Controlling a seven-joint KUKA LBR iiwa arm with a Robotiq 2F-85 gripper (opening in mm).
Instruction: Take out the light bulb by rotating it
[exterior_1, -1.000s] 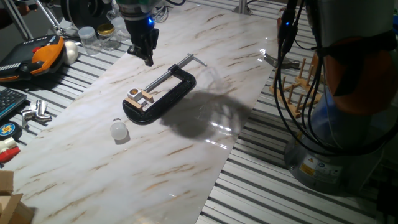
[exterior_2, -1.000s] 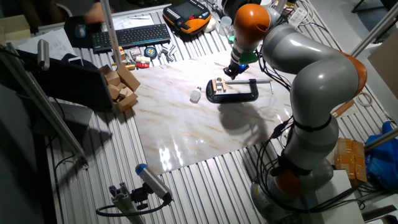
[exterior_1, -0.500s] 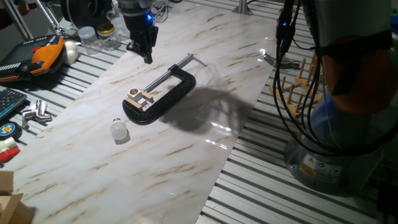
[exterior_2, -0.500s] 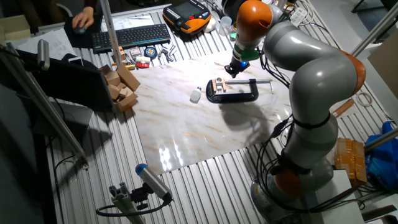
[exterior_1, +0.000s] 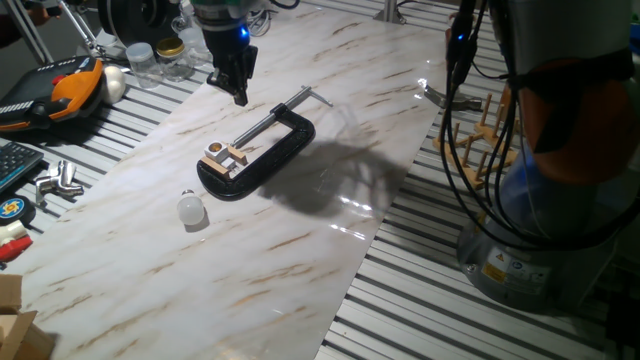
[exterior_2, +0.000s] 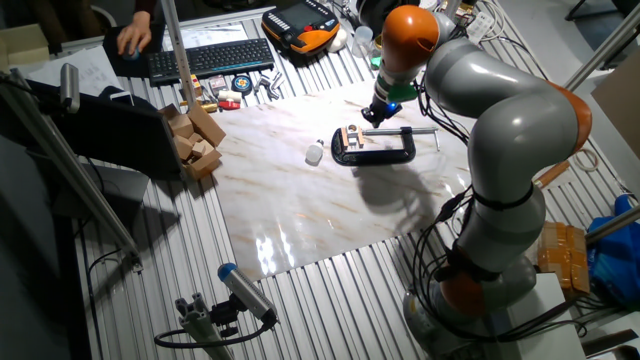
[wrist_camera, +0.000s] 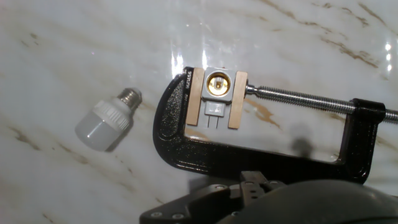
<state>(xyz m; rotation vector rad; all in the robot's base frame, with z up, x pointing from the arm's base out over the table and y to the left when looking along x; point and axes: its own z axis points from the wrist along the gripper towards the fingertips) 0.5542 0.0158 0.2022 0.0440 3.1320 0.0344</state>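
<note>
The marble table carries a black C-clamp pinching a white socket block, whose brass socket sits empty. The gripper hangs above the clamp's screw end, fingertips pressed nearly together and holding nothing. The light bulb lies loose on the marble just beyond the clamp's frame (screw base pointing toward the socket), on the side away from the gripper.

C-clamp screw tip beyond frame edge

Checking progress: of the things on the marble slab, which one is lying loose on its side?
The light bulb, lying with its screw base bare, apart from the black C-clamp, whose clamped socket is empty.
</note>
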